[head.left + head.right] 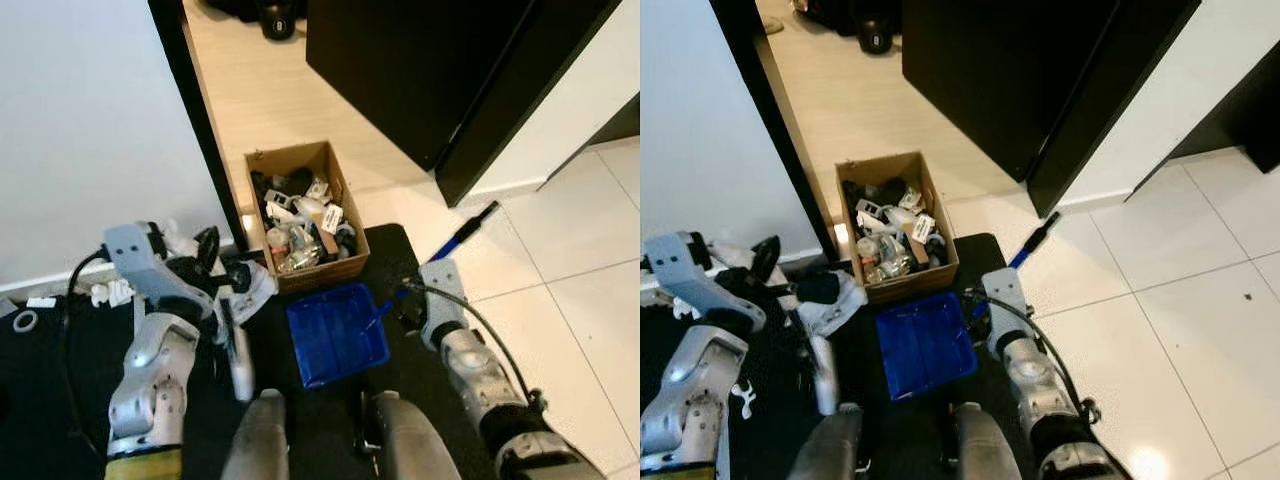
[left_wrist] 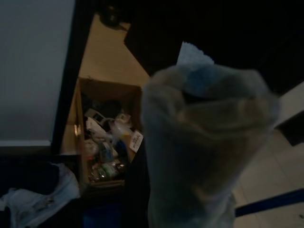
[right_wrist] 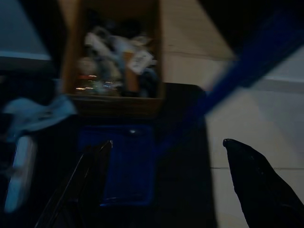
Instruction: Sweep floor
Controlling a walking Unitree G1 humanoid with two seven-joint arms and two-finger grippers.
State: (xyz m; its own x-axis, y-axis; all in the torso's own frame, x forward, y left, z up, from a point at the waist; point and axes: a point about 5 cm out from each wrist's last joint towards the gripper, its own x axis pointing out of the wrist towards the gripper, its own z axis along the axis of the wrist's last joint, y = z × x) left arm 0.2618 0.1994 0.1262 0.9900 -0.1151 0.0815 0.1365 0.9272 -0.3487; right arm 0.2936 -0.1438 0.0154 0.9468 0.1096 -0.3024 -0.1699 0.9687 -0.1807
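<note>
Here, at the lower left of the head views, the left gripper (image 1: 214, 241) is hanging over the black floor mat (image 1: 60, 370), and its fingers are closing around a whitish, cloth-like bundle (image 2: 204, 142) that is blocking much of the left wrist view. Small white scraps (image 1: 110, 292) are lying on the mat at the left edge, along the foot of the pale wall (image 1: 80, 120). A crumpled white and grey cloth (image 1: 835, 298) is lying just beside the lower left corner of the open brown cardboard box (image 1: 300, 160), which is sitting at the centre of the frame, packed with mixed clutter. Directly below the box, the flat blue plastic dustpan (image 1: 337, 333) is resting on the mat, just beside the box's near wall. To the right of the dustpan, the right gripper (image 1: 395, 305) is hovering low; in the right wrist view its two black fingers (image 3: 259, 180) are standing well apart with the dustpan's blue handle between them. The dustpan's long blue handle with a black tip (image 1: 462, 233) is slanting from beside that gripper up towards the right, over the pale floor tiles (image 1: 570, 300). A tall black door (image 1: 440, 70) is occupying the upper right.
</note>
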